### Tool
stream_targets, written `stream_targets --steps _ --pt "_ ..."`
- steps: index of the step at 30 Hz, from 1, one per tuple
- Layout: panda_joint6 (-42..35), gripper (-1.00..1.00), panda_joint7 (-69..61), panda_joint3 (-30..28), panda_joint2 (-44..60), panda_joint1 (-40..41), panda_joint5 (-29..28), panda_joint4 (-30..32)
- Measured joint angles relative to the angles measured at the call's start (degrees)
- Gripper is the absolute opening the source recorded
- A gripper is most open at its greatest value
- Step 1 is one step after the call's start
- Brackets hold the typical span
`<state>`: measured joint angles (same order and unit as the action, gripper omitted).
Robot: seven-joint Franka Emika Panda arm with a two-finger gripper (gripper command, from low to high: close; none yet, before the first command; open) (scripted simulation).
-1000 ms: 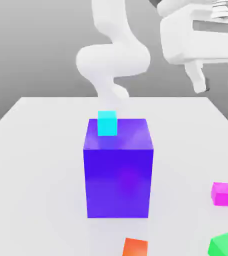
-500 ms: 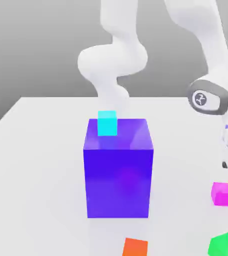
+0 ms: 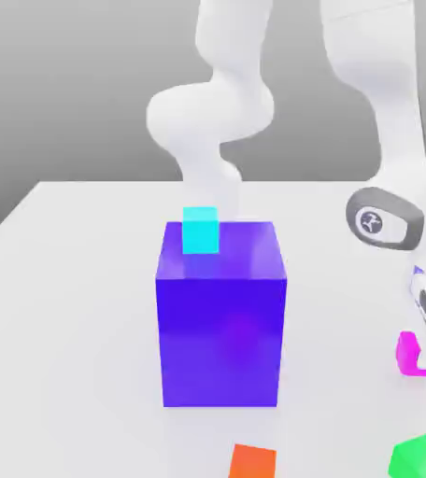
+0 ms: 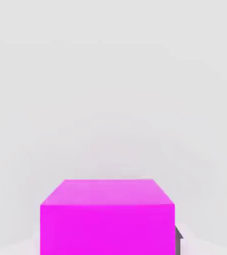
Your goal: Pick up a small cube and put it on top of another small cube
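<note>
Closing on the magenta cube [image 3: 406, 353] is the step in hand: the gripper [image 3: 420, 359] has come down at the exterior view's right and its jaws, spread a second ago, are now clenched on that cube, which sits on the white table [image 3: 67, 308]. In the hand view the magenta cube [image 4: 107, 216] sits close under the camera, with a dark finger edge [image 4: 177, 239] against its side.

Reading the exterior view from its left:
- The large blue block [image 3: 221, 313] stands mid-table, unmoved.
- The cyan cube [image 3: 201, 230] appears to rest on the block's top, left of centre, unchanged.
- The orange cube [image 3: 252, 461] lies near the front edge, unchanged.
- The green cube [image 3: 418, 457] lies at the front right, just in front of the magenta cube.

Compared with the earlier frame, the hand was high above the table's right side; it now stands at table level, hiding part of the magenta cube. The grasp appears made, so a lift and transfer to another small cube likely follow.
</note>
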<state>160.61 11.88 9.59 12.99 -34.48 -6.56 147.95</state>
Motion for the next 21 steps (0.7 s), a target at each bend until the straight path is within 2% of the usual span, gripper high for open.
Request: stream_targets --steps 3,11,15,16,21 --pt "-4.4 -1.00 -2.3 -0.8 -0.7 2.1 1.9 -3.8" --pt "-15.9 -1.00 -8.0 -5.9 3.9 9.6 4.8 -20.0" --pt "-11.9 -1.00 -8.3 -7.0 10.6 10.4 4.5 -22.6" --pt "-10.6 1.00 -8.3 -7.1 12.0 10.4 4.4 -22.8" --pt "-10.6 1.00 -8.3 -7.1 12.0 10.4 4.4 -22.8"
